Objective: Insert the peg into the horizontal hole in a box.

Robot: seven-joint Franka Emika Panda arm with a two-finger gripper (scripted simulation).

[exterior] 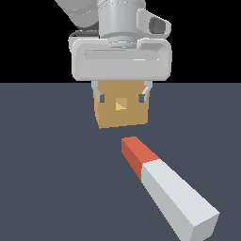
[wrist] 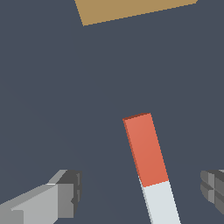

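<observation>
Tool (exterior: 121, 98) spread above dark floor (exterior: 47, 164), peg (exterior: 164, 186) flat

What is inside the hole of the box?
Inside the hole of the box only a lighter orange inner wall shows; its depth is hidden. The peg lies outside on the floor. The open gripper holds nothing.

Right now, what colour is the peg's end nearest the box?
Red-orange; the rest of the peg is pale grey-white. Clearest in the exterior view.
</observation>
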